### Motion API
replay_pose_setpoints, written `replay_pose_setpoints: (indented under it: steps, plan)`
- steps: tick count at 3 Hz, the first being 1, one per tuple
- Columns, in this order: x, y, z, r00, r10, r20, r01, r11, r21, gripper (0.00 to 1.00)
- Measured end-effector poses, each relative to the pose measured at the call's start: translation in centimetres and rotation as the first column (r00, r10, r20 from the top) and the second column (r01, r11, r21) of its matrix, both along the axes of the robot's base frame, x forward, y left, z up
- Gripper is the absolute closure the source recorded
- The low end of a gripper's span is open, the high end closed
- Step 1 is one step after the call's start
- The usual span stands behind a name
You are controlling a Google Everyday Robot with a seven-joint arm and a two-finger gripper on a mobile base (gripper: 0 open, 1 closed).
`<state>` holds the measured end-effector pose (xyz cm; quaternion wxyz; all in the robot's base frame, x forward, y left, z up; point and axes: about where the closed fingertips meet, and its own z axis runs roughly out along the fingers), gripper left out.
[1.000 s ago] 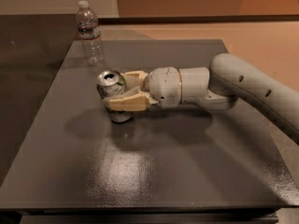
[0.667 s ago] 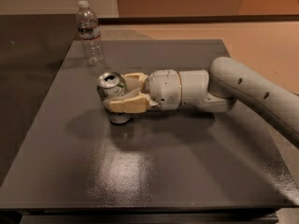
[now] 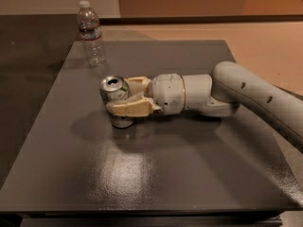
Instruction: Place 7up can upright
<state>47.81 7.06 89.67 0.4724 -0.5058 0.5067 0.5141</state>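
standing at the near edge of the dark grey table (image 3: 156, 183), looking across it. the gripper (image 3: 119, 96) lies low over the middle-left of the tabletop, at the end of a white arm (image 3: 255, 96) that reaches in from the right side of the view. the jaws are opening around the 7up can (image 3: 113, 85): one tan finger (image 3: 129, 109) crosses the front of the can body, and the other (image 3: 138, 82) shows behind it. the can is close to upright, its silver top and opening facing up, the top leaning slightly toward the left of the view. its silver bottom end is down at the table surface; cannot tell whether it bears on the table or hangs just above it. the label is mostly hidden by the near finger. a clear plastic water bottle (image 3: 91, 34) with a white cap stands upright near the far left corner of the table, well apart from the can and the gripper. overhead light reflects as a pale patch on the tabletop in front of the gripper.
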Motion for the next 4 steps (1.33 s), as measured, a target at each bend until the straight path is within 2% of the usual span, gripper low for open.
replay_pose_setpoints:
  steps: [2, 3, 4]
  plan:
    - [-0.26, 0.22, -0.03, 0.9999, 0.013, 0.000, -0.013, 1.000, 0.005, 0.13]
    - [-0.36, 0.41, 0.04, 0.9999, 0.017, 0.001, -0.017, 1.000, 0.005, 0.00]
    - [-0.36, 0.42, 0.04, 0.9999, 0.017, 0.001, -0.017, 1.000, 0.005, 0.00]
